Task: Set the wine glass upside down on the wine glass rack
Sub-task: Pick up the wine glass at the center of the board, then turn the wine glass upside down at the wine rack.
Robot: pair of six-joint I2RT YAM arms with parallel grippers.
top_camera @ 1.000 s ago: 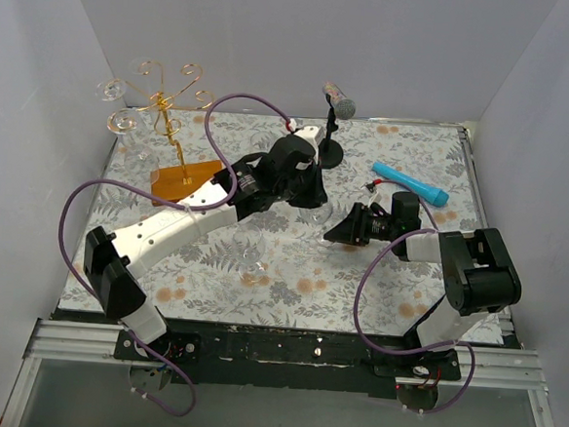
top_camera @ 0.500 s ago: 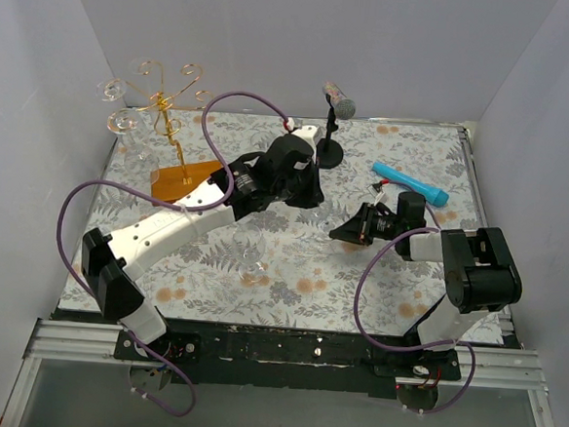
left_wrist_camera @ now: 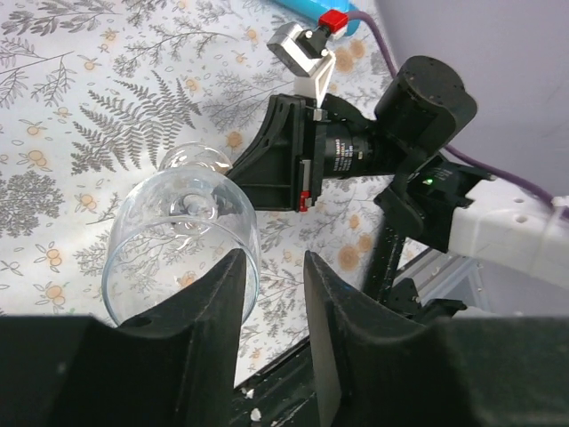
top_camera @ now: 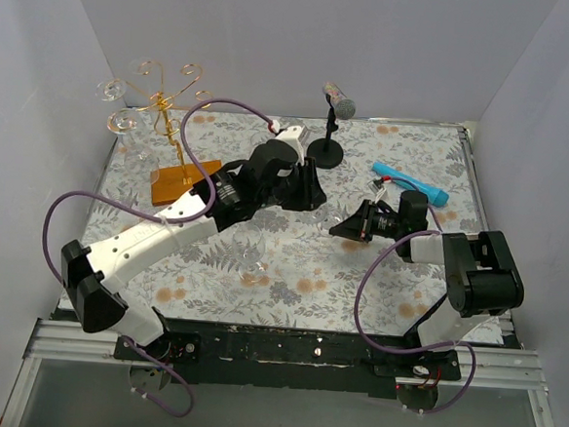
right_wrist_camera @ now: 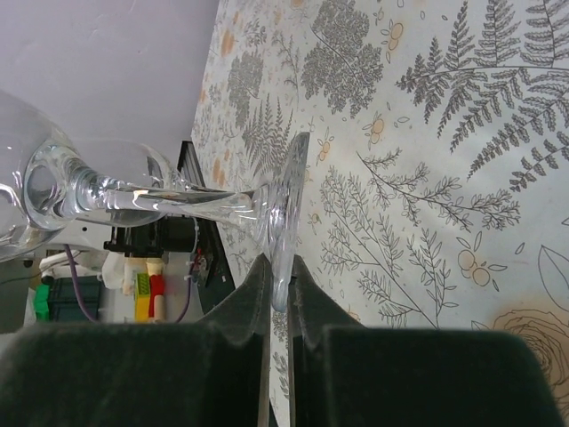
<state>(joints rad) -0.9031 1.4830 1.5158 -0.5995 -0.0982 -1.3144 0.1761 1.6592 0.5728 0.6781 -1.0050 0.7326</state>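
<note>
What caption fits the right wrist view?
Right jaws pinch the rim of the wine glass foot, fern-print tablecloth behind.

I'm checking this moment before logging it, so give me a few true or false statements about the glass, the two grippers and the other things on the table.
1. The right gripper pinches the foot of the glass. True.
2. The left gripper is clamped shut. False: its fingers stand apart.
3. The blue flashlight lies beside the rack. False: it lies at the far right, and the rack stands at the far left.
4. A microphone stands at the far edge of the table. True.
</note>
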